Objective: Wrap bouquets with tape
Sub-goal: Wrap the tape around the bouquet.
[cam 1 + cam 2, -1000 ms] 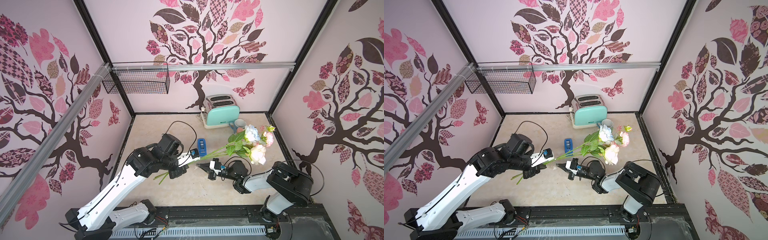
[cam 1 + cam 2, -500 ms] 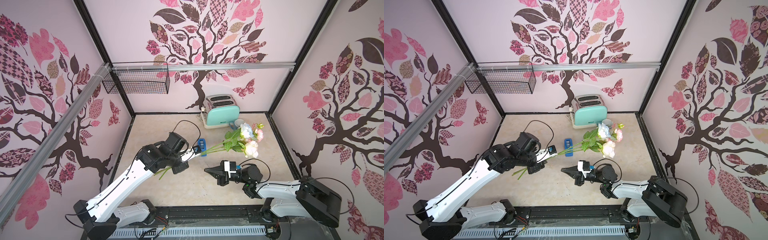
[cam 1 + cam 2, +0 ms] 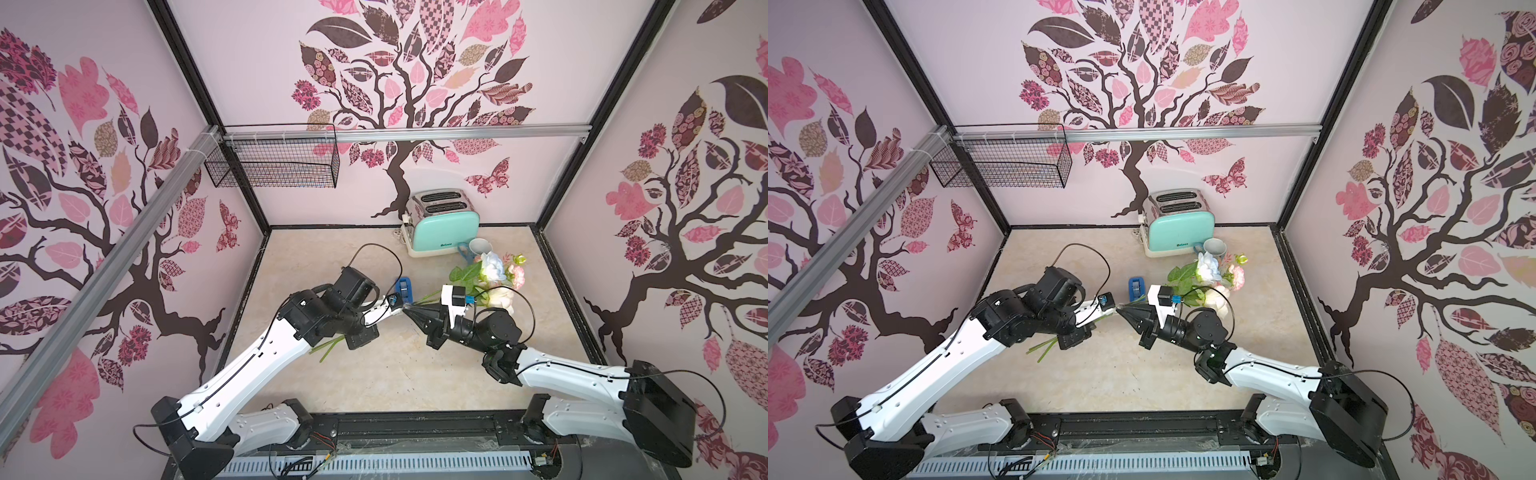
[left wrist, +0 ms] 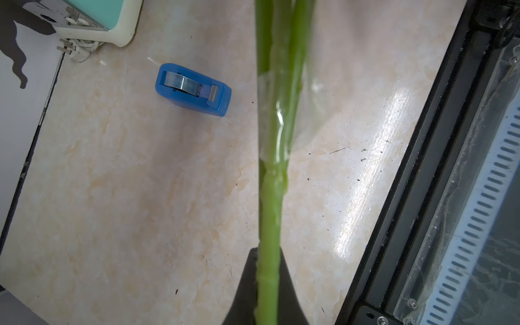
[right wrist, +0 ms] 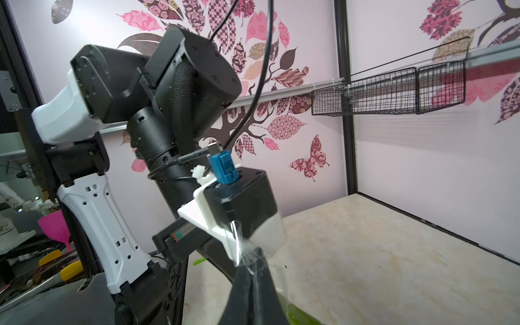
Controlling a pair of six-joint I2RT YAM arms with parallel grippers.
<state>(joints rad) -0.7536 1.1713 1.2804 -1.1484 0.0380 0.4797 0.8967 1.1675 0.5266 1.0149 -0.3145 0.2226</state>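
Above the middle of the desk (image 3: 374,374), the left end effector (image 3: 400,306) is clamped shut on the green stems of the bouquet (image 3: 492,276). In the left wrist view its two black fingers (image 4: 244,281) press against either side of the stems. The right end effector (image 3: 408,309) points at it tip to tip, the two almost meeting in both top views. Its jaws are closed to a point, and in the right wrist view a creased strip of clear tape (image 5: 243,247) comes out from between the tips (image 5: 250,271).

The bouquet is carried clear of the desk, lying roughly level. Its cut ends (image 3: 328,351) poke out under the left arm and its blooms hang towards the right edge, just in front of the mug (image 3: 478,248). A band of clear tape (image 4: 274,121) goes round the stems a little beyond the left fingers, with a loose flap standing off to one side. At least two stems show there. The head carries three larger blooms, white, pink and cream, with broad green leaves.

One blue tape dispenser (image 3: 404,286) stands on the desk behind the meeting tips, roll in place, touched by neither arm. One mint toaster (image 3: 444,232) sits at the back edge beside the mug, and one wire basket (image 3: 274,164) hangs on the back wall.
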